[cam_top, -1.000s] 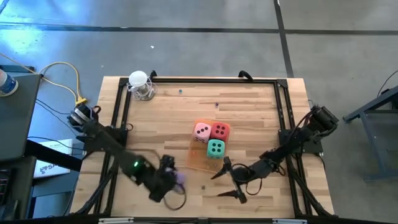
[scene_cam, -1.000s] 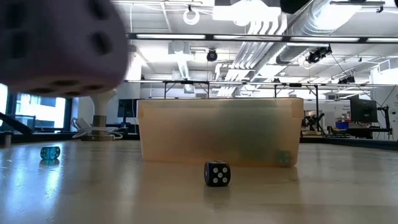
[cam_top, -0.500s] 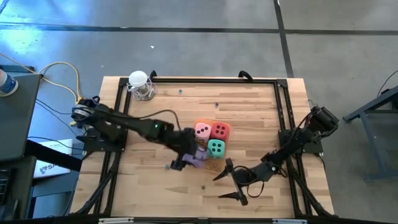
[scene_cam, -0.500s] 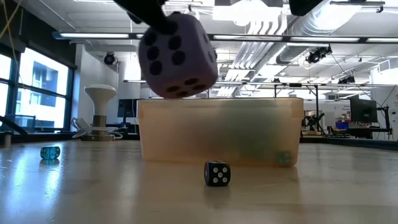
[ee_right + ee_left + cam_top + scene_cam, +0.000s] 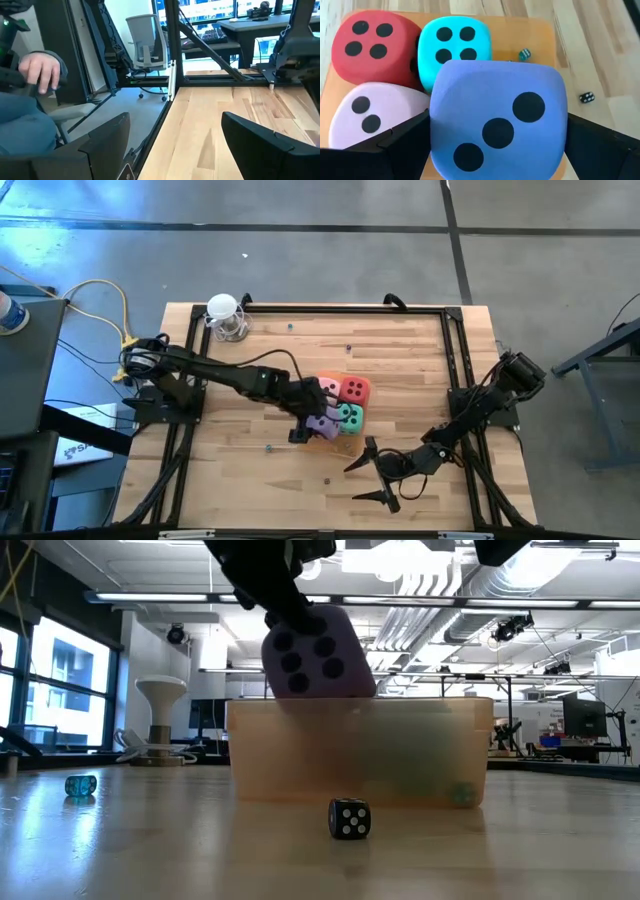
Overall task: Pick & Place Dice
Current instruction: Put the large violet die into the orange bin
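Note:
The pink die (image 5: 326, 388), the red die (image 5: 354, 390) and the teal-green die (image 5: 349, 418) sit in the translucent orange tray (image 5: 341, 442) at the table's middle. My left gripper (image 5: 318, 423) is shut on the lilac-purple die (image 5: 322, 425) and holds it over the tray's near-left corner; in the low view the die (image 5: 318, 656) hangs above the tray's rim (image 5: 360, 703). My right gripper (image 5: 366, 472) is open and empty near the table's near edge, right of the tray. My left gripper pinches the lilac-purple die by two opposite side faces (image 5: 434, 135) between its two fingers, which show on either side of it in the left wrist view. The fingers slant down from the table's left. The die is lifted clear, tilted, its three-pip face (image 5: 500, 131) toward the wrist camera.
A small black die (image 5: 349, 818) lies on the table in front of the tray, a small blue die (image 5: 81, 784) to the left. A white stand (image 5: 226, 316) is at the far left corner. A black frame rail (image 5: 340, 307) borders the table. A person's hand (image 5: 42, 72) shows beyond the table.
My left gripper has carried the lilac-purple die from the table's near left toward the right and the far edge, to above the tray's near-left corner. The die has stayed lifted in the hold and has turned. My right gripper has kept still.

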`<state>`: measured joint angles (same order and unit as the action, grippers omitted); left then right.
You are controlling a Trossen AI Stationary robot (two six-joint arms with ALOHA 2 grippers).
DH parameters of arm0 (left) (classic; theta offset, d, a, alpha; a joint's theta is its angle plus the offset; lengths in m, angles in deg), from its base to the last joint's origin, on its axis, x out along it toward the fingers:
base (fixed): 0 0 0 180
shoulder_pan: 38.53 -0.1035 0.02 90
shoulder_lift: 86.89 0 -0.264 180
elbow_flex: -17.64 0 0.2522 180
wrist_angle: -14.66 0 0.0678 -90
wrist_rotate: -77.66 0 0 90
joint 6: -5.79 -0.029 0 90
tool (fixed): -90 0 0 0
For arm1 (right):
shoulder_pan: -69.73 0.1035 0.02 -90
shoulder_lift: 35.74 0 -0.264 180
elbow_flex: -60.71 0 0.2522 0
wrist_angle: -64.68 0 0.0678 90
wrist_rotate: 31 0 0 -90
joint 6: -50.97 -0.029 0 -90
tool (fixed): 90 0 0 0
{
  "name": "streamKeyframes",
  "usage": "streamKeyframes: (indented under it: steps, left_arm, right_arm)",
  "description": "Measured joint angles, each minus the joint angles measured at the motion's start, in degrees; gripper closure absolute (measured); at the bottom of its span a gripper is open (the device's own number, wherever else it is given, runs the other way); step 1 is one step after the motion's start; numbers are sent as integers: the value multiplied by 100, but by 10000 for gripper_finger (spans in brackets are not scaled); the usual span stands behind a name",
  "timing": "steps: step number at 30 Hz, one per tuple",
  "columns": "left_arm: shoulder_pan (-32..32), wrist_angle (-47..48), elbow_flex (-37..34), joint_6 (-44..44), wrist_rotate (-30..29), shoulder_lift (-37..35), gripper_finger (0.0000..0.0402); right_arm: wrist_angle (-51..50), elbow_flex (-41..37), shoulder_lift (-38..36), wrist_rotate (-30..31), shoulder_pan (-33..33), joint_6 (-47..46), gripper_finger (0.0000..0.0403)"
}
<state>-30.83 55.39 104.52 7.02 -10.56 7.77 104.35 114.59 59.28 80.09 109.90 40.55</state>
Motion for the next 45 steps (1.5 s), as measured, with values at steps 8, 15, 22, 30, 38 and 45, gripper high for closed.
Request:
streamKeyframes:
  steps: [8,15,22,30,38,45]
  left_arm:
    - [147,-43,-8,-182,-196,65,23]
    - [193,48,-17,-38,-485,54,22]
    - [179,160,-17,44,-510,54,22]
    - [72,123,-17,99,-795,105,22]
    - [-97,71,-18,305,-789,260,22]
    - [-81,-166,-17,268,-766,281,22]
  right_arm:
    - [-86,0,0,-3,-3,8,97]
    - [-99,0,0,-3,-3,13,97]
    - [-99,0,0,-5,-3,15,97]
    - [-99,0,0,-4,-3,16,97]
    - [-133,0,0,-1,-20,17,97]
    - [-341,0,0,370,-51,41,97]
